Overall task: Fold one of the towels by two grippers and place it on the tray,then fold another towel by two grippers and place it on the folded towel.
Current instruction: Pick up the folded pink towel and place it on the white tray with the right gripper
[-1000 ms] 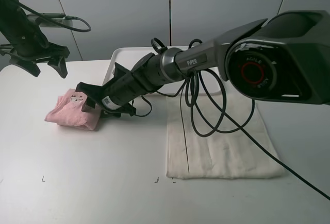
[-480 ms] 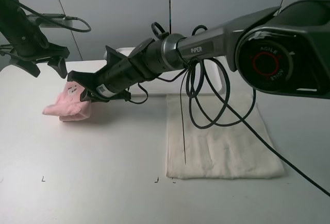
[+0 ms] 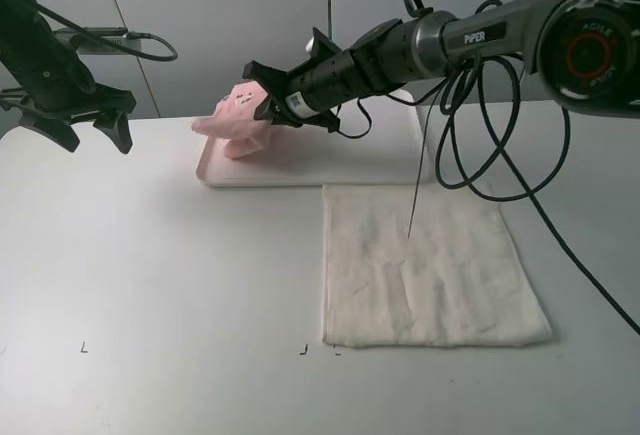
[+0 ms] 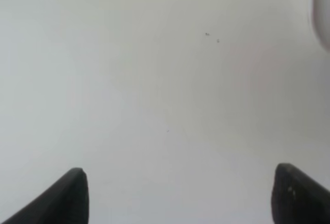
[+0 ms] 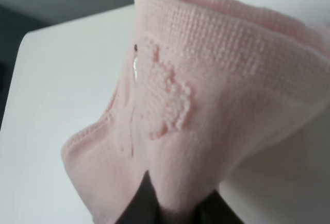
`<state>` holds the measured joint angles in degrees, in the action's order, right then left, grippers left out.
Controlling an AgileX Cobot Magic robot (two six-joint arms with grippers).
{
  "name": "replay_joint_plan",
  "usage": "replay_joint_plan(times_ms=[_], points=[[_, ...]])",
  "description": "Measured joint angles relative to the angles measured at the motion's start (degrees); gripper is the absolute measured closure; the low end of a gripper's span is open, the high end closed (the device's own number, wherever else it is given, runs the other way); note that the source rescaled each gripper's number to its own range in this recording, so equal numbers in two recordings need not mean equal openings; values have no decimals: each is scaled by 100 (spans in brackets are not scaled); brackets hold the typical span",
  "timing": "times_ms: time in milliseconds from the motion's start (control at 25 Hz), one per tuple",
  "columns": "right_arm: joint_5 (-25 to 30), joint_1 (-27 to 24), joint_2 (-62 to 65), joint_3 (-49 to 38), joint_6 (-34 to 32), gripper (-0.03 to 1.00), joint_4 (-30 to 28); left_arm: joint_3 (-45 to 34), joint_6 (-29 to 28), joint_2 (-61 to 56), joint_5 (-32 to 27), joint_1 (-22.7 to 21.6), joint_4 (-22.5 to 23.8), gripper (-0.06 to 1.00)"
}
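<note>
Here the pink towel point(image 3: 235, 123) point(image 5: 216, 80) hangs bunched and folded over on itself above the left end of the tray point(image 3: 380, 163), lifted off the surface. Its lowest folds droop toward the tray's left rim; whether they touch it cannot be told. The right wrist view shows the terry weave close up, with a raised stitched motif on the facing layer and a hemmed edge curling down one side.

The right gripper point(image 3: 262, 97) point(image 5: 172, 206) is pinched tight on this cloth. Its two dark fingertips sit together with pink fabric squeezed between them and spilling over them. The right arm reaches in over the tray from the tray's right side, stretched out low and nearly level above it, and black cables point(image 3: 460, 145) loop down from the arm past the tray's right end.

The tray is flat and white with a low rim, and it rests on the white table point(image 3: 150, 275). The cream-white towel point(image 3: 430, 265) lies spread flat on the table in front of the tray's right half, its far edge just beside the tray's near rim.

The left gripper point(image 3: 85, 127) point(image 4: 180, 193) hovers above the table well to the left of the tray. Its jaws stand wide apart with nothing between them; its own camera shows only bare table between the two black fingertips point(image 4: 72, 198).
</note>
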<state>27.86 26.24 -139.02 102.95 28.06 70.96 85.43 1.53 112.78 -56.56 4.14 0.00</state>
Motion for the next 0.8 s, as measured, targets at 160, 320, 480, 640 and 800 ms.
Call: replay_joint_plan(times_ms=[160, 320, 480, 640, 800], points=[[12, -468, -50, 0, -390, 90, -198, 0, 0, 0, 0, 0, 0, 3], [110, -522, -164, 0, -539, 90, -424, 0, 0, 0, 13, 0, 0, 3], [162, -523, -169, 0, -554, 54, -573, 0, 9, 0, 35, 0, 0, 3], [337, -597, -137, 0, -579, 1, -906, 0, 48, 0, 35, 0, 0, 3], [485, -720, 196, 0, -980, -3, -2056, 0, 48, 0, 35, 0, -45, 3]])
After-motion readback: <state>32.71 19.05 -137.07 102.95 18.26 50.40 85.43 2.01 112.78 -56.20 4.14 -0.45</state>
